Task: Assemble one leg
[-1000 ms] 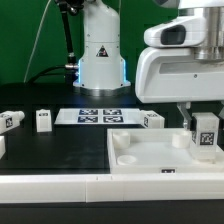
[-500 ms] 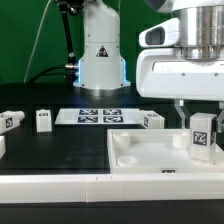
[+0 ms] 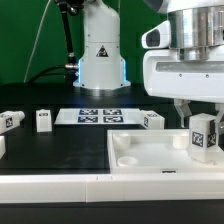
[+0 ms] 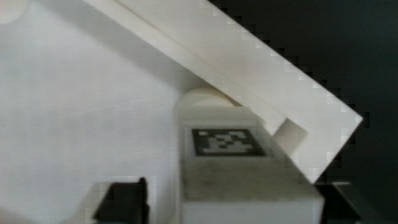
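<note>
My gripper point(image 3: 201, 118) is at the exterior view's right, around a leg point(image 3: 203, 136), a small white post with a black-and-white tag. The leg stands slightly tilted at the right front corner of the large flat white piece point(image 3: 140, 152), whose round corner sockets show. I cannot tell whether the leg's foot sits in a socket. In the wrist view the leg point(image 4: 231, 150) lies between my two dark fingers point(image 4: 121, 200), with my gripper point(image 4: 228, 205) over the white piece's corner edge.
Four more legs lie on the black table: two at the far left point(image 3: 12, 120), one beside them point(image 3: 43, 120), one behind the white piece point(image 3: 152, 120). The marker board point(image 3: 88, 116) lies in front of the robot base point(image 3: 100, 50).
The wrist has turned above the leg and shifted slightly to the exterior view's left. The leg has turned about its upright axis; it stays at the same corner.
</note>
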You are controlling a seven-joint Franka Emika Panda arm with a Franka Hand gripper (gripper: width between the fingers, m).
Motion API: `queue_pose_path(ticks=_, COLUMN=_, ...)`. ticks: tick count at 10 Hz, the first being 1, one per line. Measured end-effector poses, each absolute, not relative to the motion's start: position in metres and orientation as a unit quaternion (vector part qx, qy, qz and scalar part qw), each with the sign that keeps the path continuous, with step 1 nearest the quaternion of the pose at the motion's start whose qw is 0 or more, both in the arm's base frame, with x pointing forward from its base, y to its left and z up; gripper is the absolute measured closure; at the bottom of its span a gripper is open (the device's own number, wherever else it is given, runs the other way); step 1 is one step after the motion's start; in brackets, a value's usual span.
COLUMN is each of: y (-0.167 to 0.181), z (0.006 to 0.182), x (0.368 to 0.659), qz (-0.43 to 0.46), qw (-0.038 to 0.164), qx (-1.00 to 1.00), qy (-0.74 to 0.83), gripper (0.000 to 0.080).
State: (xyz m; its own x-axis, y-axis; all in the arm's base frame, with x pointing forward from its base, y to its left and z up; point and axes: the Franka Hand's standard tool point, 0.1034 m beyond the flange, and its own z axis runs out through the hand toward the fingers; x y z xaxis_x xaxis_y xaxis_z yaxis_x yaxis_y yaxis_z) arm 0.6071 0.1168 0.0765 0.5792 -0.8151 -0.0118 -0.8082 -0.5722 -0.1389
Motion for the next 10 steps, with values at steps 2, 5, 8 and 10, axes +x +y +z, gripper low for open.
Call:
queue_pose_path(ticks=2, y=0.1153, z=0.0769, x=0.6071, qz=-0.026, qw=0.061, qx=-0.912, qy=0.404, gripper=0.0184)
queue_pose_path(ticks=5, y=0.117, z=0.0792, x=0.607, qz=-0.021, qw=0.05, qx=-0.961, qy=0.272, gripper=0.0151)
queue_pose_path(ticks=8, y=0.1195, z=0.0793, x=0.6071, qz=-0.026, qw=0.046, qx=-0.993, qy=0.102, gripper=0.015)
queue_pose_path(ticks=10, y=0.1201, z=0.0795, x=0.6089, qz=-0.03, qw=0.041, qx=-0.999, qy=-0.019, gripper=0.015)
